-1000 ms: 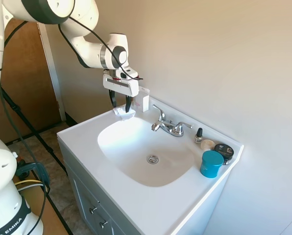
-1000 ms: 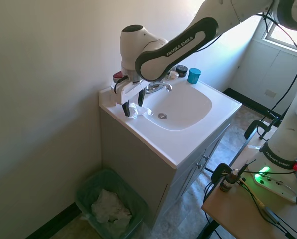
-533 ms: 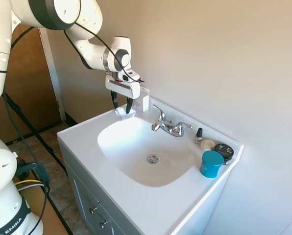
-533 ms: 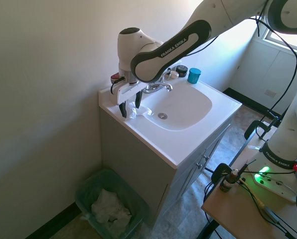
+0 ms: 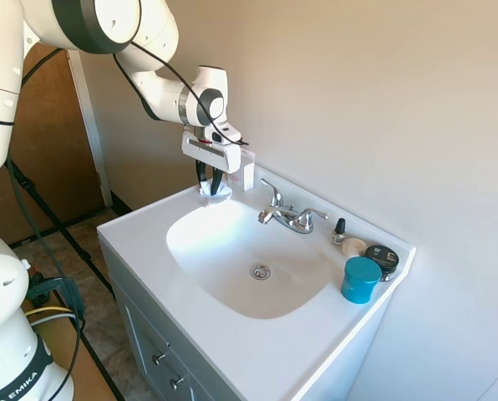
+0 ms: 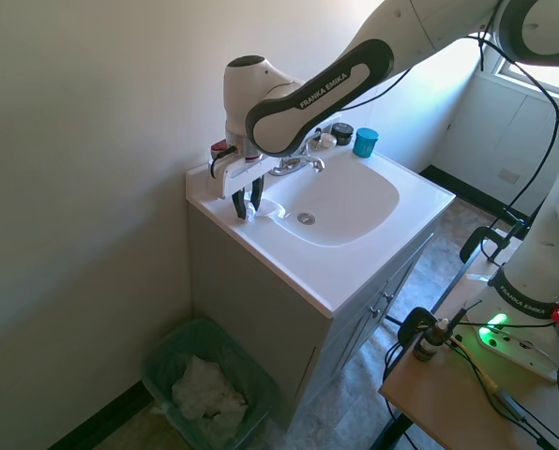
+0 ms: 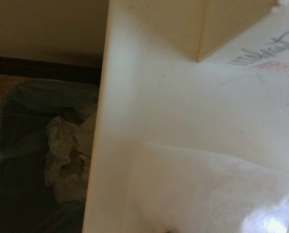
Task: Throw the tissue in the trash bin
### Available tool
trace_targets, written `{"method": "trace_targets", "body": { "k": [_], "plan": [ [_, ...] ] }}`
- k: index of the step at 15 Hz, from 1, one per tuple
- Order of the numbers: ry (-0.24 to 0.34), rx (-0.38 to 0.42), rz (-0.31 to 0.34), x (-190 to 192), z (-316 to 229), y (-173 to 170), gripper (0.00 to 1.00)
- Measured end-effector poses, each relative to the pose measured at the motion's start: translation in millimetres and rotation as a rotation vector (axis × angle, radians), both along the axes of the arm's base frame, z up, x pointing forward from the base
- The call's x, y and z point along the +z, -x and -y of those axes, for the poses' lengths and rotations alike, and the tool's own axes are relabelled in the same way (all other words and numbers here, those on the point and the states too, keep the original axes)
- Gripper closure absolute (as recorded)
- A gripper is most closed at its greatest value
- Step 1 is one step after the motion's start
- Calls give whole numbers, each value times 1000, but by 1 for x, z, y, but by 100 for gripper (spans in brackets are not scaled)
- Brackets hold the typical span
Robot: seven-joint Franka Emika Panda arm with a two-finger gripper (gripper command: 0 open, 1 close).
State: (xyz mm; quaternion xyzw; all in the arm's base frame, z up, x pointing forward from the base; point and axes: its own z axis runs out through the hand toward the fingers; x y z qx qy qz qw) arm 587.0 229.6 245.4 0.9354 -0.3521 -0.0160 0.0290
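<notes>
First exterior view: I have gripper (image 5: 210, 185) closing on tissue (image 5: 216, 197) at sink (image 5: 149, 230) back corner, by box (image 5: 246, 172); bin (image 6: 162, 361) out of view.

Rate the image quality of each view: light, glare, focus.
First exterior view: sharp, evenly lit, soft sheen in the sink basin. Second exterior view: bright window at upper right, but the arm stays clear; trash bin in shade. Wrist view: blurred, dim, yellowish; tissue soft-edged.
</notes>
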Motion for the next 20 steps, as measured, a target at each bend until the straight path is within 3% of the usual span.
{"method": "trace_targets", "body": {
  "k": [5,10,15,20],
  "plan": [
    [-6,15,14,-2,7,3,100],
    [9,59,64,27,5,27,100],
    [56,141,120,61,-49,68,100],
    [113,227,103,24,-120,88,100]
  ]
}}
